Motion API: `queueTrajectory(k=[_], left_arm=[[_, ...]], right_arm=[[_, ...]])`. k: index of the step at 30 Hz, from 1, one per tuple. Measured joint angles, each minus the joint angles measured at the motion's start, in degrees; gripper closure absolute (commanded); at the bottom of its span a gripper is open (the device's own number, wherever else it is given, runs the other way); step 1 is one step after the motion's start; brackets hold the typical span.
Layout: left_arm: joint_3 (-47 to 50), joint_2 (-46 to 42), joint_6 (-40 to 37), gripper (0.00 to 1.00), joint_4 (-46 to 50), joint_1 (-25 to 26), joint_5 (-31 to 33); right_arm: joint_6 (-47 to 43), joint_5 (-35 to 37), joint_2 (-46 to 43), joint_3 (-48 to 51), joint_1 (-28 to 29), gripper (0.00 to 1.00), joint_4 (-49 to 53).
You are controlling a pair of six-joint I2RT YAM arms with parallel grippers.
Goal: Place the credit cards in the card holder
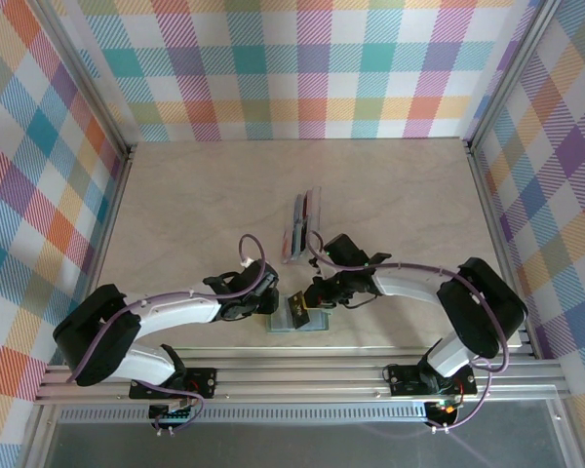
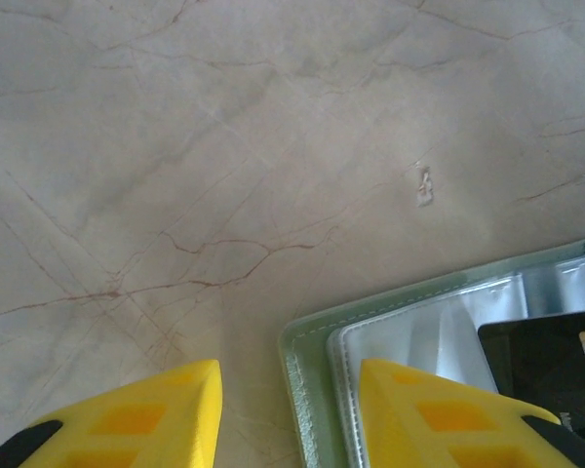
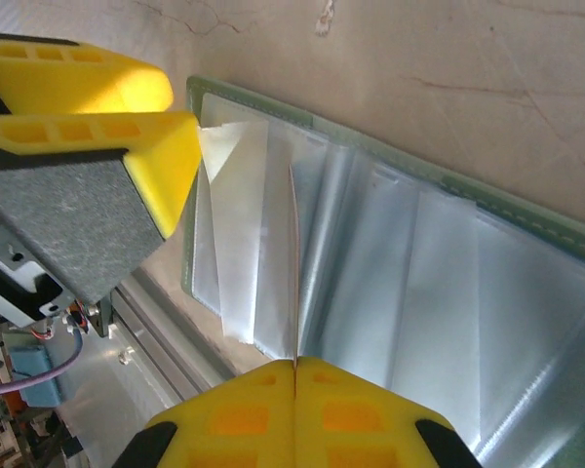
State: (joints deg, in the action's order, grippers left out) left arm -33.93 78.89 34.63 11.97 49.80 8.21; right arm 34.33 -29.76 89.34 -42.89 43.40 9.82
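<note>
The grey-green card holder (image 1: pixel 317 323) lies open near the table's front edge, its clear sleeves (image 3: pixel 419 283) facing up. My right gripper (image 3: pixel 295 363) is shut on a thin dark credit card (image 3: pixel 294 253), seen edge-on and standing over the sleeves. From above, that card (image 1: pixel 297 310) sits tilted over the holder below the right gripper (image 1: pixel 309 296). My left gripper (image 2: pixel 291 390) is open and straddles the holder's corner (image 2: pixel 307 370). One of its fingers (image 2: pixel 439 419) rests on a sleeve and the other is on the table. Further credit cards (image 1: pixel 294 234) stand in the clear tray.
The clear plastic tray (image 1: pixel 313 210) sits mid-table, just beyond both grippers. The metal rail (image 1: pixel 302 375) runs right in front of the holder at the front edge. Checkered walls (image 1: pixel 39 175) close off the left, right and far sides. The left gripper's fingers (image 3: pixel 156 146) crowd the holder's corner.
</note>
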Motion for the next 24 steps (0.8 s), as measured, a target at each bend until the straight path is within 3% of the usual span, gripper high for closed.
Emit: queueTrajectory(k=[12, 24], left_arm=[[0.81, -1.51, 0.24, 0.60, -0.04, 0.00, -0.20], [0.81, -1.79, 0.48, 0.60, 0.04, 0.00, -0.66]], right_arm=[[0.00, -0.63, 2.12, -1.57, 0.31, 1.00, -0.76], [-0.02, 4.31, 4.28, -2.62, 2.23, 1.00, -0.33]])
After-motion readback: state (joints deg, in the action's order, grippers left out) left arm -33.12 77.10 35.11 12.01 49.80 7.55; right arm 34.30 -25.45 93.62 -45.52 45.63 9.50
